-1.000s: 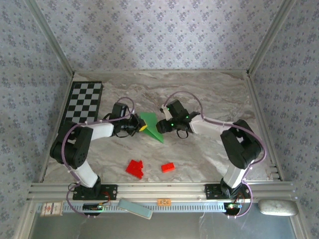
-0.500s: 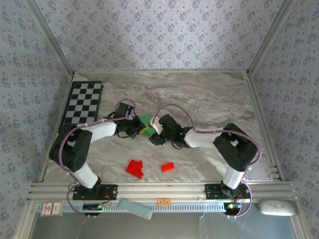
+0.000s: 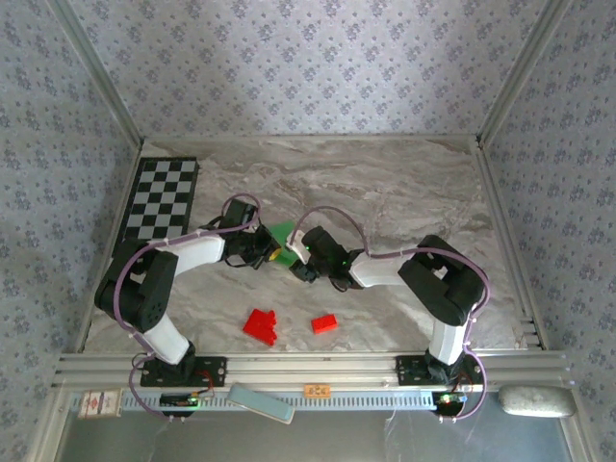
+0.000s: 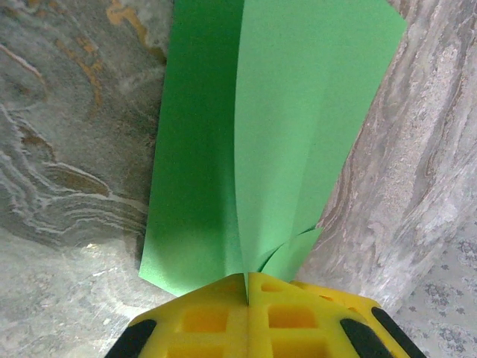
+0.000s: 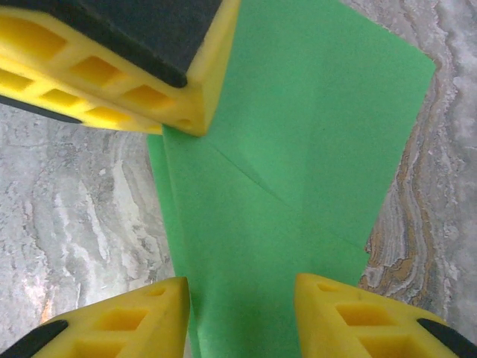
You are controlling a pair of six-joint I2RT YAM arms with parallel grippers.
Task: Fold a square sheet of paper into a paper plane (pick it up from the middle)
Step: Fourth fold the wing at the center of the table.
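Left gripper (image 4: 247, 280) clenched the folded square sheet of paper (image 4: 283, 112) over mid-worktop (image 3: 404, 192); right gripper (image 5: 242, 298) stood released, straddling its edge; a skewed pinch risked crumpling it or dragging the crease

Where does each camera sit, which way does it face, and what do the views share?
Top external: above and behind the robot, looking down on the table; left arm and right arm show, meeting at the paper.
Left wrist: on the left arm, looking past the left fingers, shut on the paper.
Right wrist: on the right arm, looking past the spread right fingers at the paper; a left finger shows too.
Shared: all three show the paper.
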